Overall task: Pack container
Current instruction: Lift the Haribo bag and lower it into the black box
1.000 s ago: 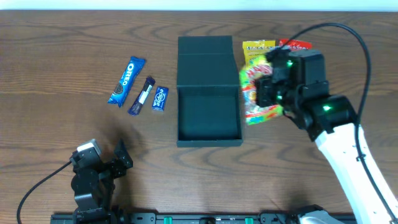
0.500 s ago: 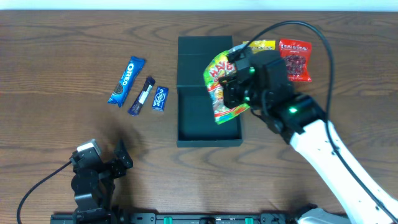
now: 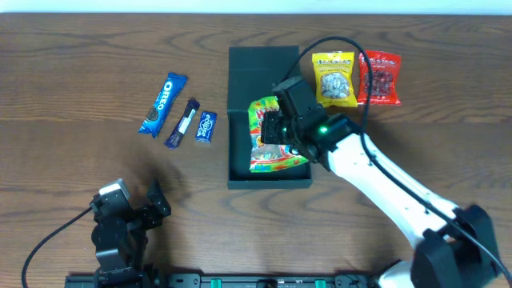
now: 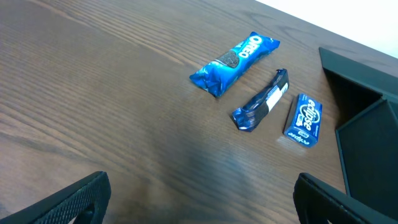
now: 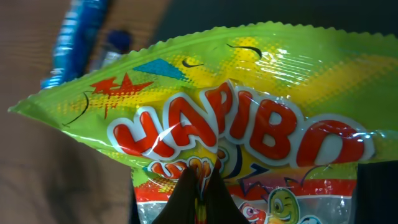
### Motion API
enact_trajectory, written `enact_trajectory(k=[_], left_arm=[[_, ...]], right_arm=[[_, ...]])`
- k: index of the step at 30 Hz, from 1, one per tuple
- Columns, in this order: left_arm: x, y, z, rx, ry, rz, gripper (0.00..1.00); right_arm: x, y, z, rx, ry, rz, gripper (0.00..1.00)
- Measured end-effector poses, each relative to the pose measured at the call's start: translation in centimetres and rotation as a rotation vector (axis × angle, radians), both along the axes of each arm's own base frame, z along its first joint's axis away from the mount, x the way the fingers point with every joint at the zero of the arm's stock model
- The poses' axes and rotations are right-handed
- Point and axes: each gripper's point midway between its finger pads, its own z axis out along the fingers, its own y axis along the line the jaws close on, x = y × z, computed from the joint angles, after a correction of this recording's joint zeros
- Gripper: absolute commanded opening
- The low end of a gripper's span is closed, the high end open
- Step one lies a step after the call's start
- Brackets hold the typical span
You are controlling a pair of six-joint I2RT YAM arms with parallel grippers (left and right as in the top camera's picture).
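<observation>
Right fingers (image 5: 181, 200) are clamped on the lower middle of the Haribo bag (image 3: 268, 146). The bag hangs over the open tray of the container (image 3: 240, 172). The container sits mid-tabletop (image 3: 72, 64) with its lid flap (image 3: 262, 74) folded out flat on the far side.

Step in hand, as I read it: drop the bag into the tray.
- The overhead view shows the bag's right edge touching or overlapping the tray's right wall. I can't tell which. Nudge it left toward the tray middle before you let go.
- Lower until the bag's free end is touching the tray floor, then part the fingers. If you release high, the crinkly film can slide and hang on the rim.
- The bag is nearly as long as the tray, so lay it flat and lined up with the walls, not diagonal. That should leave room for the other snacks.
- Lift straight up after release so the fingers don't drag the film back out.

Left fingers (image 4: 78, 199) are apart, holding nothing, low near the tabletop's front-left. Leave them there.

Not yet packed:
- Left of the container: Oreo pack (image 3: 162, 104), dark bar (image 3: 182, 122), small blue pack (image 3: 206, 126).
- Right of the lid flap: yellow packet (image 3: 334, 78), red packet (image 3: 382, 78).
</observation>
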Motion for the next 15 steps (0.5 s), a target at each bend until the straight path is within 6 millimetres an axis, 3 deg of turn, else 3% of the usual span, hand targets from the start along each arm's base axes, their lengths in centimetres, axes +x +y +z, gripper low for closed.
enact_trajectory(k=[6,13,14,15], left_arm=[[0.0,0.0,0.0,0.000,0.000,0.000,0.95],[0.0,0.0,0.0,0.000,0.000,0.000,0.95],[0.0,0.0,0.0,0.000,0.000,0.000,0.95],[0.0,0.0,0.0,0.000,0.000,0.000,0.95]], right_arm=[[-0.1,-0.3,-2.8,-0.034,0.077,-0.046,0.01],[-0.9,-1.0,-4.6,-0.072,0.146,-0.072,0.02],[-1.0,-1.0,-4.7,-0.073,0.149,-0.072,0.10],[-1.0,-1.1,-4.7,-0.073,0.153,-0.080,0.30]])
